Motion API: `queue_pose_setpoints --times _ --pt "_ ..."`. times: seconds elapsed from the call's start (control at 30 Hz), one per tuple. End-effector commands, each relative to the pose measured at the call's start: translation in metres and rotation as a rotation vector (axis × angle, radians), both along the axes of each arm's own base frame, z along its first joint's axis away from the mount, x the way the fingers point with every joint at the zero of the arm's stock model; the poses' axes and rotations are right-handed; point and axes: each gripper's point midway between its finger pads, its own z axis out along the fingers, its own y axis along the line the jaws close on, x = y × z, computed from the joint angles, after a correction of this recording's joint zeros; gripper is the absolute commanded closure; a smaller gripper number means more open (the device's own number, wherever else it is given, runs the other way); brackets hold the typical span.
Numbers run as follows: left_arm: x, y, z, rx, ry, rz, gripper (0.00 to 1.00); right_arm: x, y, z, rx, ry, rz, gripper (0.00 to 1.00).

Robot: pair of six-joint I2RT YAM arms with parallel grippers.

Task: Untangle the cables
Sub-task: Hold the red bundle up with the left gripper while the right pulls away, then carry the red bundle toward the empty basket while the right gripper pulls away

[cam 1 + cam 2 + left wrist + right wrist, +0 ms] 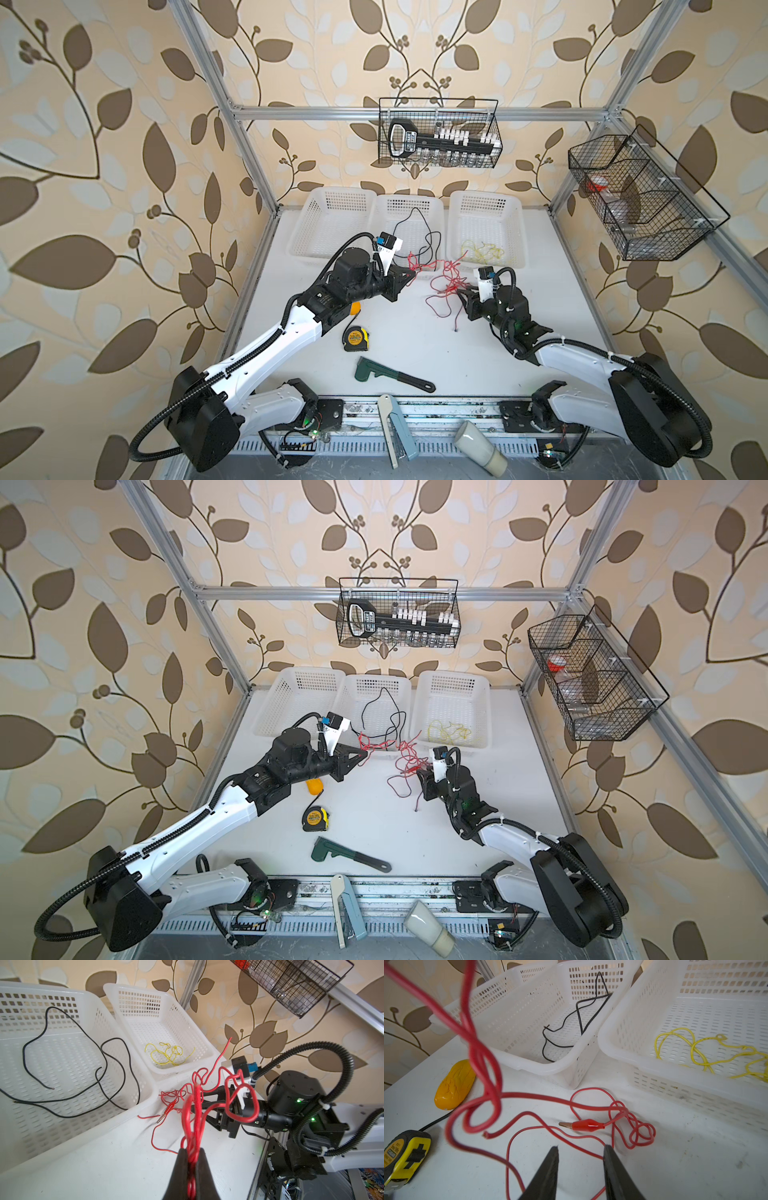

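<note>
A tangle of red cables (444, 282) lies on the white table in front of the baskets and stretches between my two grippers in both top views. My left gripper (192, 1150) is shut on a bundle of red strands (195, 1109) and holds them off the table. My right gripper (581, 1147) is open just above the table, with a thin red strand running across the gap between its fingers. A red clip end (587, 1125) lies just beyond it. A black cable (419, 232) rests in the middle basket (409, 198). A yellow cable (482, 251) rests in the right basket (486, 195).
A third white basket (332, 224) stands at the back left. A yellow tape measure (355, 337), a green-and-black wrench (390, 374) and an orange lump (454, 1084) lie on the near table. Wire racks (440, 133) hang on the walls.
</note>
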Motion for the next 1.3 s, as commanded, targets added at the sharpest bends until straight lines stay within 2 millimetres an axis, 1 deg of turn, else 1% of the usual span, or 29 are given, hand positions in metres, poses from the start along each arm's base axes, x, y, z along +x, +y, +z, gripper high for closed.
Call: queue_pose_setpoints --times 0.0,0.23,0.4,0.67,0.97,1.1,1.27 --pt "-0.01 -0.003 0.05 -0.097 -0.094 -0.062 1.0 0.005 0.004 0.019 0.025 -0.114 0.021 0.63" --pt "-0.023 -0.004 0.061 -0.123 -0.119 -0.113 1.0 0.007 -0.001 0.035 0.01 -0.182 0.0 0.62" --pt "-0.026 -0.004 0.063 -0.132 -0.124 -0.129 1.0 0.007 -0.004 0.044 -0.006 -0.22 -0.006 0.62" --pt "-0.023 -0.001 0.061 -0.123 -0.125 -0.098 1.0 -0.004 -0.003 0.053 -0.007 -0.258 0.029 0.62" --pt "-0.023 0.0 0.062 -0.125 -0.131 -0.097 1.0 -0.018 -0.016 0.064 -0.033 -0.313 0.003 0.63" --pt "-0.023 -0.001 0.062 -0.125 -0.13 -0.1 1.0 -0.024 -0.011 0.07 -0.053 -0.342 0.054 0.63" --pt "-0.026 -0.001 0.064 -0.13 -0.135 -0.112 1.0 -0.021 -0.014 0.075 -0.091 -0.387 0.041 0.61"
